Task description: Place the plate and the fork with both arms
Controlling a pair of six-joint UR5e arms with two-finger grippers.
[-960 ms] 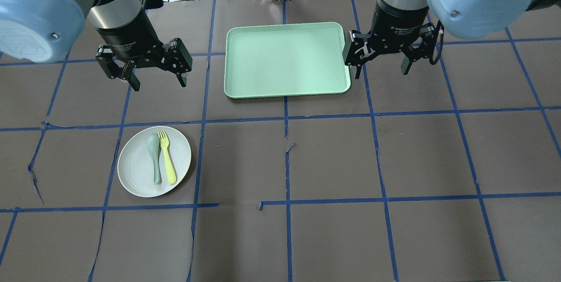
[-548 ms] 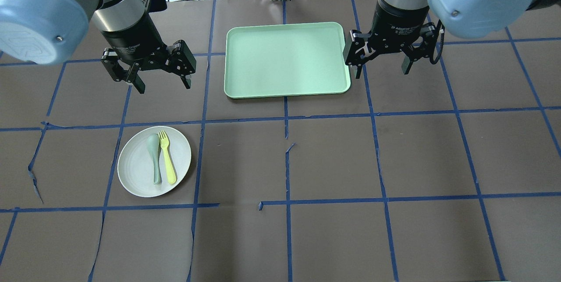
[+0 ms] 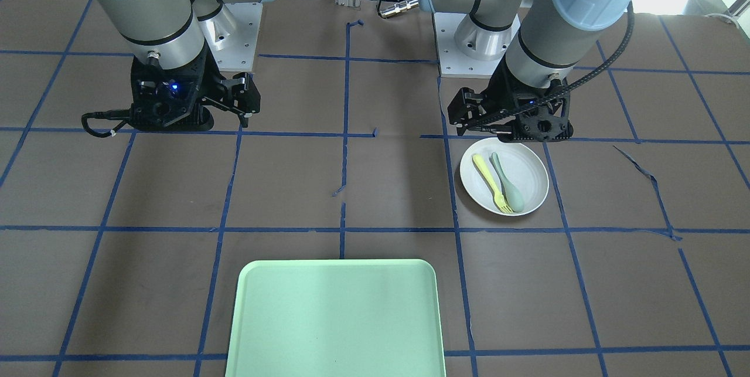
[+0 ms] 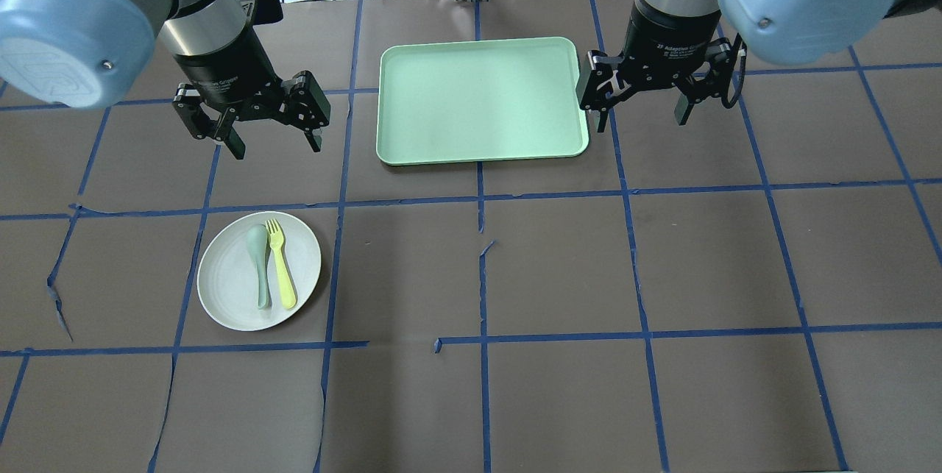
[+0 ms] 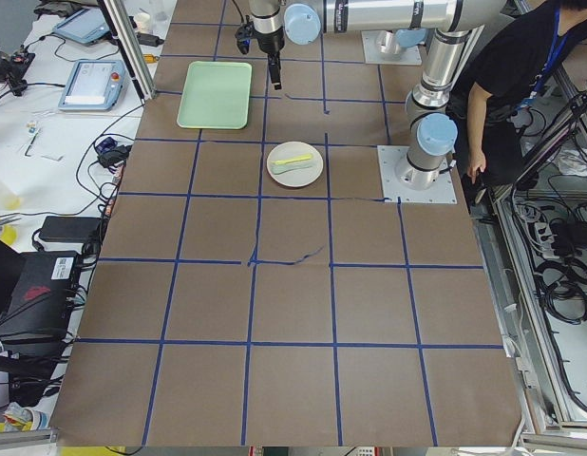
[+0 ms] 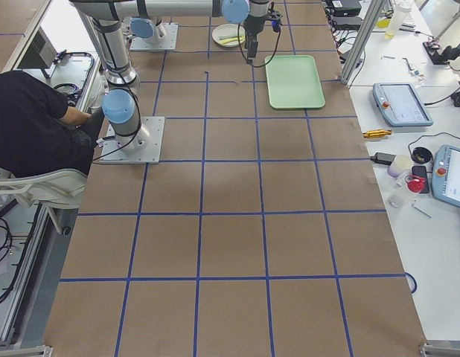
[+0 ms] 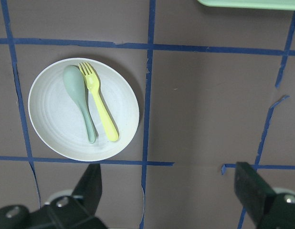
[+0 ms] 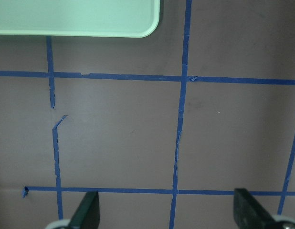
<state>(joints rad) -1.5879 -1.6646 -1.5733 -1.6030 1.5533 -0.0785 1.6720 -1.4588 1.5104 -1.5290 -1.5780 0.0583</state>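
Note:
The white plate lies on the table's left half, with the pale-yellow fork and a grey-green spoon side by side on it. My left gripper hangs open and empty above the table, on the far side of the plate. The left wrist view shows the plate, the fork and the open gripper apart from them. My right gripper is open and empty at the right edge of the mint-green tray. The right wrist view shows the open gripper over bare table.
The tray lies at the far middle of the table; its corner shows in the right wrist view. Blue tape lines grid the brown table cover. Cables and devices lie beyond the far edge. A person sits by the robot's base in the side views.
My left gripper has barely moved, still open. The right arm, plate, fork and tray have not moved.

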